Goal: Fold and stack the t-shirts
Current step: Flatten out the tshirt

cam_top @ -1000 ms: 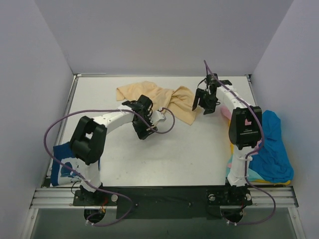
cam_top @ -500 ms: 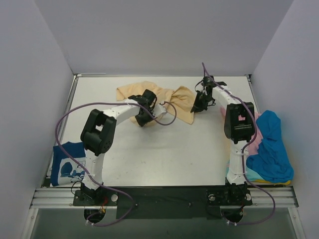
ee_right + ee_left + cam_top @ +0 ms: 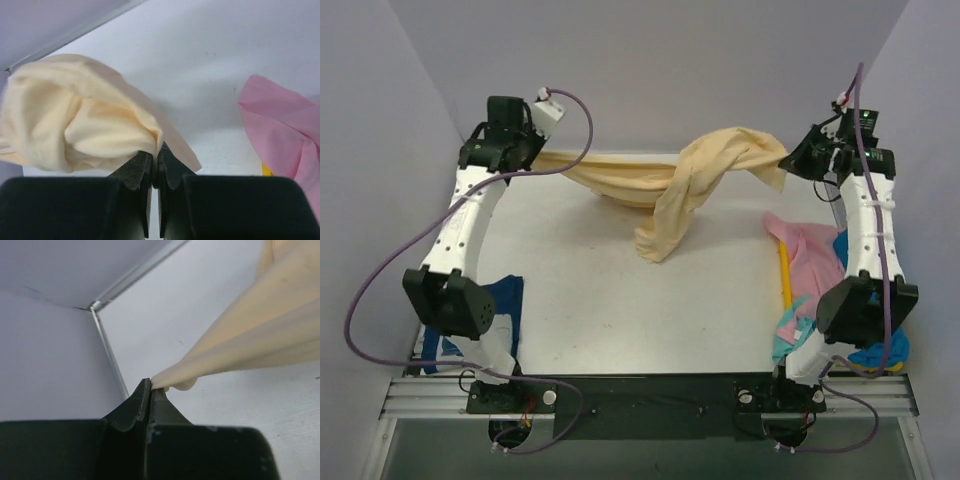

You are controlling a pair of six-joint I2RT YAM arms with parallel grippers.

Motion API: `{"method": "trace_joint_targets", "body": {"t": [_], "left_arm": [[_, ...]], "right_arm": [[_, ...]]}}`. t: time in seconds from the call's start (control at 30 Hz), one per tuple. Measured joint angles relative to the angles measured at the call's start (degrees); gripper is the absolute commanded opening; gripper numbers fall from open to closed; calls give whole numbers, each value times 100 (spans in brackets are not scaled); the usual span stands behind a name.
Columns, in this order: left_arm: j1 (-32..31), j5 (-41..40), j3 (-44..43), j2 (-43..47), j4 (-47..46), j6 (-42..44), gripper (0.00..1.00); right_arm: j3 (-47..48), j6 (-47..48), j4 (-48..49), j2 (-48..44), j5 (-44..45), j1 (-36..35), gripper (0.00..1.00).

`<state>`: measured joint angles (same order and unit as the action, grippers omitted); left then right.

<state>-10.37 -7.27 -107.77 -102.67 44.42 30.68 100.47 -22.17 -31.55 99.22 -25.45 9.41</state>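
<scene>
- Upper left of top view: left gripper (image 3: 151, 386) clenched on a thin edge of the tan tee (image 3: 692, 178).
- Upper right: right gripper (image 3: 155, 156) clamps a bunched wad of it.
- Tee hangs between, twisted mid-span, tail drooping toward table (image 3: 590, 310).
- Judgement: untwist before laying down; keep tension even, since the left bite looks shallow and may slip.
- At right lies the pink tee (image 3: 802, 238): avoid.

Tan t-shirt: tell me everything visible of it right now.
The tan t-shirt is soft pale-beige cloth, bunched and twisted. It hangs strung above the far side of the table: the left gripper is shut on one thin, taut end, the right gripper on a crumpled wad at the other. A twisted length droops from the middle; whether its tip touches the table is unclear.
</scene>
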Motion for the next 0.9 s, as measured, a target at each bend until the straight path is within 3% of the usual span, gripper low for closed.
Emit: {"method": "trace_joint_targets", "body": {"t": [0.2,0.37,0.7,0.9], "left_arm": [[284,-92,-155,1541,46,2,0],[592,-131,-151,2251,234,9,0],[682,-354,-254,2750,772,313,0],[699,-588,-1285,2717,1174,476,0]], "right_arm": [[-9,308,-90,-1687,-275,70,0],[-251,678,-238,-2531,-341,109,0],[-579,1130,-400,-3331,-352,-55,0],[-232,1447,-520,-4000,-293,-321,0]]}}
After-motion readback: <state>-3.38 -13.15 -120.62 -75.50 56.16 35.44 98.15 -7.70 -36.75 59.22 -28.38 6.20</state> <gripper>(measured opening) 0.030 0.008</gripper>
